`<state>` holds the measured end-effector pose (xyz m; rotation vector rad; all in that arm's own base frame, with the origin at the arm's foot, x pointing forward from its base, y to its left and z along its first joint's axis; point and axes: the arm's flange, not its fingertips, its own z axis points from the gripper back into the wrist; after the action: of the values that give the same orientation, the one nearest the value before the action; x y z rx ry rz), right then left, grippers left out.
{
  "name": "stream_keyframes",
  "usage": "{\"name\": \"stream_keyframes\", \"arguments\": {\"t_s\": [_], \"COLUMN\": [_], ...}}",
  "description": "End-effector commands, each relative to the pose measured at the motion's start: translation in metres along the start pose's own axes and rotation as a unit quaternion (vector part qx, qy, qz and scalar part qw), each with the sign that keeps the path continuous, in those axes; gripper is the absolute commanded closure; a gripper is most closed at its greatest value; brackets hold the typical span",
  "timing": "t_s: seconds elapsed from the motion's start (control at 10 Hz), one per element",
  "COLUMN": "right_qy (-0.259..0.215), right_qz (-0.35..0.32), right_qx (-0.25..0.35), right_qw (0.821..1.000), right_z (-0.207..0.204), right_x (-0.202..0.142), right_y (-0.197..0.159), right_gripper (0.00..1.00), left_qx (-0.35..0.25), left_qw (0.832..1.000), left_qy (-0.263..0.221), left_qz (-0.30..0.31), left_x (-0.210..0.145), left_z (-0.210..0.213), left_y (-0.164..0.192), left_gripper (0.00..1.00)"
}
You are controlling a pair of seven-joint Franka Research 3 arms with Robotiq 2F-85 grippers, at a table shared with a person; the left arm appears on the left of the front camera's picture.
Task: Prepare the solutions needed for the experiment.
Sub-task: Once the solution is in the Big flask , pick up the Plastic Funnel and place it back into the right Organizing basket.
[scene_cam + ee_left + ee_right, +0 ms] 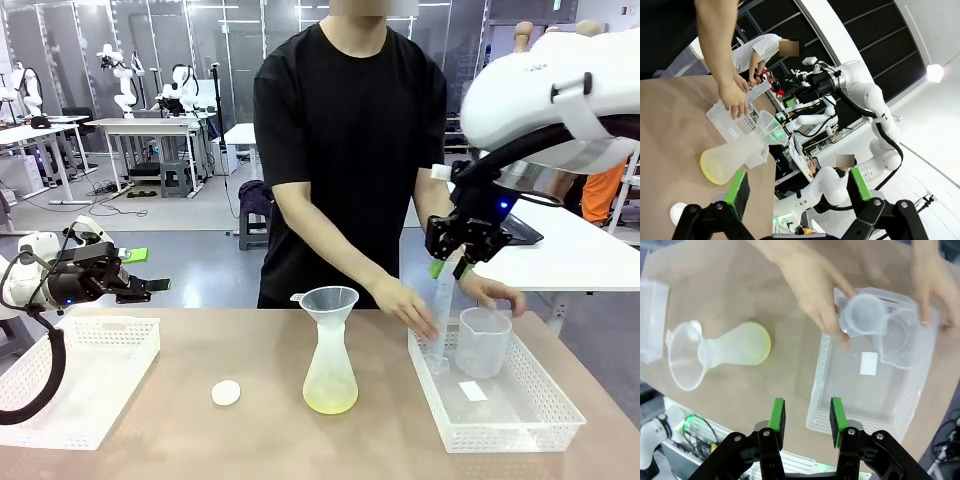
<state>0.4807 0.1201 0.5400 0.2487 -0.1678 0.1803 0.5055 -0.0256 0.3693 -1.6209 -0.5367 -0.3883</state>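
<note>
A clear conical flask (330, 362) with a funnel (329, 300) in its neck stands mid-table. A little pale yellow-green solution (330, 401) lies in its base, also seen from my wrists as the solution (714, 169) and the solution (758, 342). The person's hand (411, 301) holds a tall clear cylinder (441, 318) upright in the right tray (545, 420), beside a clear beaker (483, 342). My right gripper (455, 257) hovers above the cylinder, jaws part open and empty, as the right gripper (807, 421) shows. My left gripper (152, 286) hangs open over the left tray.
A white mesh tray (78, 378) sits at the table's left. A small white disc (226, 393) lies left of the flask. A white card (473, 391) lies on the right tray's floor. The person's other hand (497, 294) rests by the beaker.
</note>
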Motion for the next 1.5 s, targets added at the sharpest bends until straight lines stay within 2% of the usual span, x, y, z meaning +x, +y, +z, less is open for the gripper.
{"name": "stream_keyframes", "arguments": {"t_s": [0.0,0.6,0.9,1.2,1.3,1.4], "right_qy": [0.022,0.066,0.085,0.098,0.093,0.093], "right_qz": [0.068,0.171,0.199,0.224,0.225,0.205], "right_qx": [-0.016,-0.04,-0.035,-0.033,-0.041,-0.023], "right_qw": [0.997,0.982,0.976,0.969,0.969,0.974], "right_z": [0.003,-0.007,-0.024,-0.046,-0.051,-0.044], "right_x": [0.029,0.089,0.091,0.087,0.088,0.085], "right_y": [0.026,0.094,0.121,0.132,0.136,0.133], "right_gripper": [0.53,0.53,0.53,0.53,0.53,0.53], "left_qx": [0.009,0.009,0.009,0.009,0.009,0.009], "left_qw": [1.0,1.0,1.0,1.0,1.0,1.0], "left_qy": [0.007,0.007,0.007,0.007,0.007,0.007], "left_qz": [-0.003,-0.003,-0.003,-0.003,-0.003,-0.003], "left_x": [-0.002,-0.002,-0.002,-0.002,-0.002,-0.002], "left_z": [-0.001,-0.001,-0.001,-0.001,-0.001,-0.001], "left_y": [-0.001,-0.001,-0.001,-0.001,-0.001,-0.001], "left_gripper": [0.0,0.0,0.0,0.0,0.0,0.0]}}
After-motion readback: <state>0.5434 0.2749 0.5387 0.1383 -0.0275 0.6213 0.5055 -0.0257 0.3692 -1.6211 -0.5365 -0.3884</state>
